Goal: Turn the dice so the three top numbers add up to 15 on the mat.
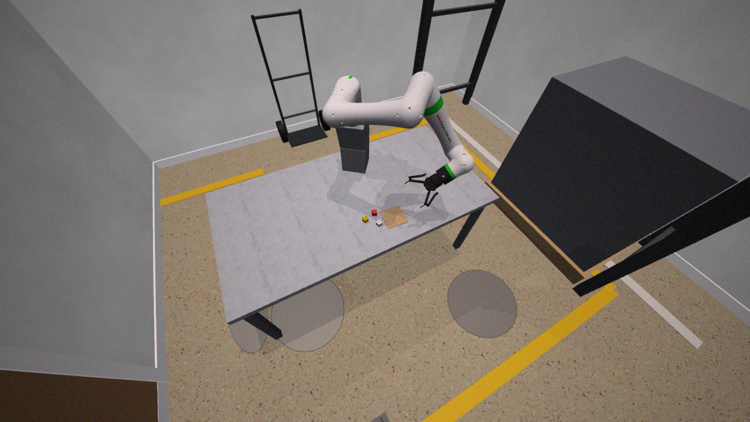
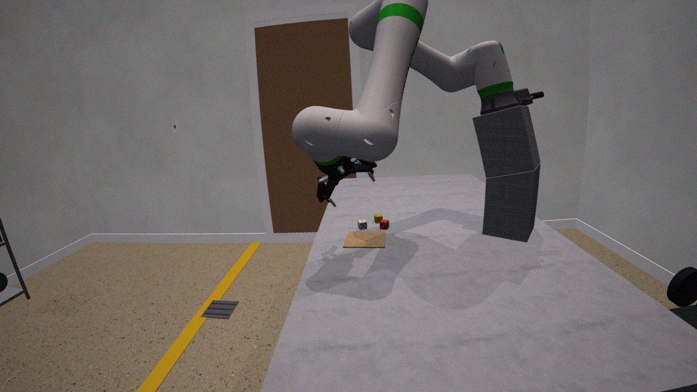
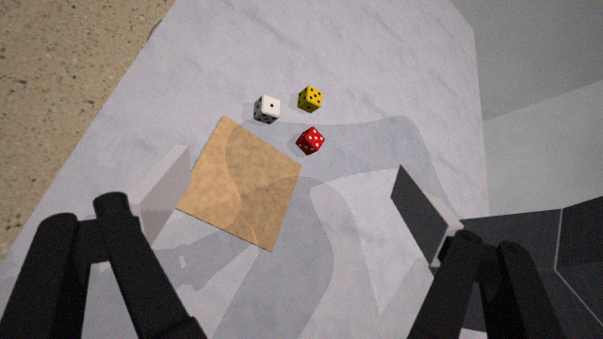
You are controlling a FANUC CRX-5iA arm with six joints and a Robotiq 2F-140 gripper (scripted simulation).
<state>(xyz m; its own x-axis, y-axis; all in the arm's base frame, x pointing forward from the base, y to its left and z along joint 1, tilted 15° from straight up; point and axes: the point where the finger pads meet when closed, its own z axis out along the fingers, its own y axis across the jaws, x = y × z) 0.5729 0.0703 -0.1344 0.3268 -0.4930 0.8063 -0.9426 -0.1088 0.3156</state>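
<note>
A white die lies on the table with one pip on top. A yellow die shows what looks like five on top. A red die also appears to show five on top. All three stand apart, off the mat, beside one edge of it. The tan square mat lies flat. My gripper is wide open and empty, tilted, above the table and back from the dice.
The table has its long front edge close beyond the mat and the white die. The robot's grey pedestal stands at the opposite long side. Arm shadows cross the mat and tabletop.
</note>
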